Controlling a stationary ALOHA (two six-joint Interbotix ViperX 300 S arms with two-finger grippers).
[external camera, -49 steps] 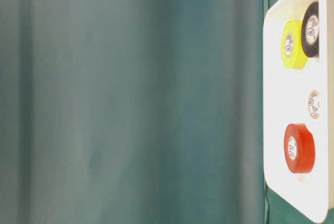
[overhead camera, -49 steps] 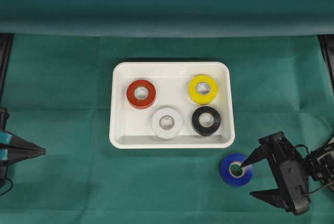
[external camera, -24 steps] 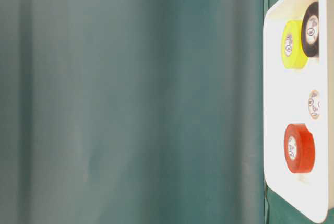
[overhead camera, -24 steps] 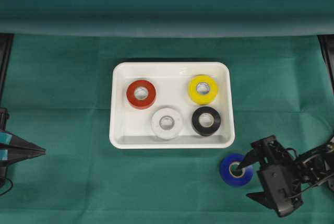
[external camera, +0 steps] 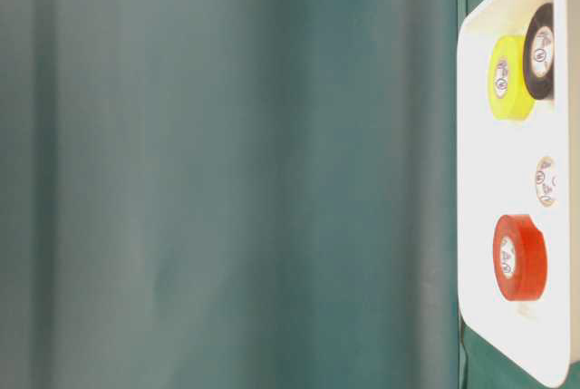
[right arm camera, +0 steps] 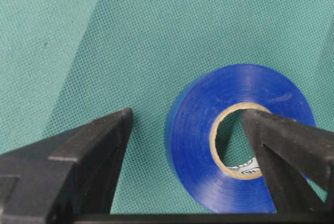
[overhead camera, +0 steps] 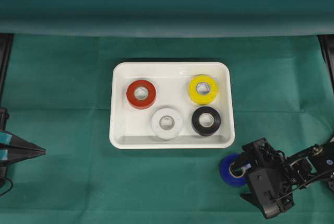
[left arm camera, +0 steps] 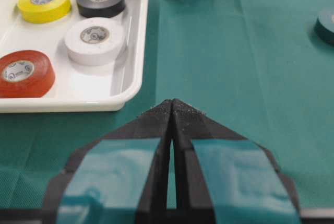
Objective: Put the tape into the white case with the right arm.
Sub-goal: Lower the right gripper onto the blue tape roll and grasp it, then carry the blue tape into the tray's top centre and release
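Tape is what we follow across the overhead frame, left to right. At the far left edge the left gripper (overhead camera: 40, 152) hangs over the green cloth (overhead camera: 62, 78) with its teal-striped jaws pressed together, holding nothing. At centre sits the white case (overhead camera: 119, 130), carrying four rolls: a red roll (overhead camera: 141, 94) at its upper left, a white roll (overhead camera: 167, 122) below it, a yellow roll (overhead camera: 203, 89) at upper right and a black roll (overhead camera: 206, 120) beneath that. Lower right, just outside the case's corner, the blue tape (overhead camera: 228, 171) lies flat on the cloth. The right gripper (overhead camera: 243, 184) stands spread wide over it (one finger in the roll's core, the other outside its wall), not clamped on it.
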